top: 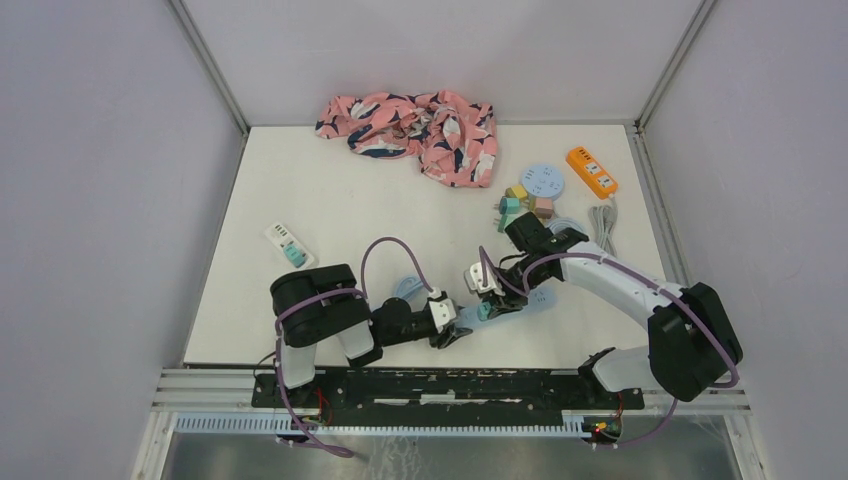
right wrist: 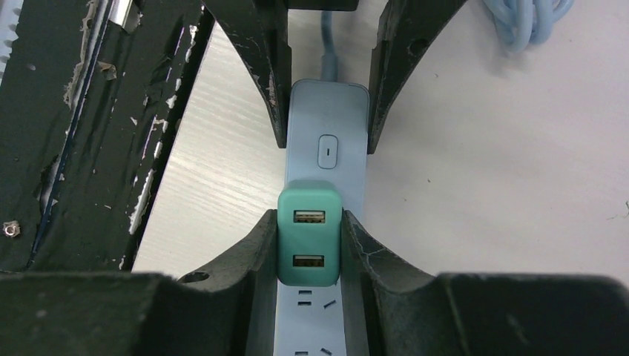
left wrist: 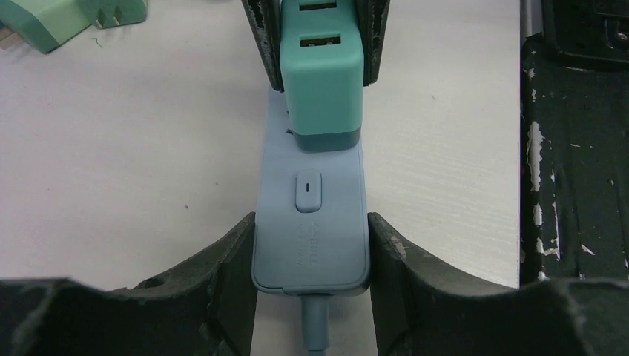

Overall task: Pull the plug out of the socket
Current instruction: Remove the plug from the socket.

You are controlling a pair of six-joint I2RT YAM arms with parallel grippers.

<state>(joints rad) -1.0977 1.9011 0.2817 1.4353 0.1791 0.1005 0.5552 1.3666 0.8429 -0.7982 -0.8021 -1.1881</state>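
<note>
Left gripper (left wrist: pixel 311 230) is clamped across the cord end of the strip (right wrist: pixel 327 119), its fingers pressed against both long sides. Right gripper (right wrist: pixel 309 226) squeezes the plug (left wrist: pixel 321 81) between its pads. Both sit low over the table (top: pixel 330 200). The strip lies flat, its long axis running straight from one gripper to the other, with the cord leaving behind the left fingers. The plug stands upright, seated in the strip, USB ports facing up toward the right wrist. It is just past the switch (left wrist: pixel 308 191).
</note>
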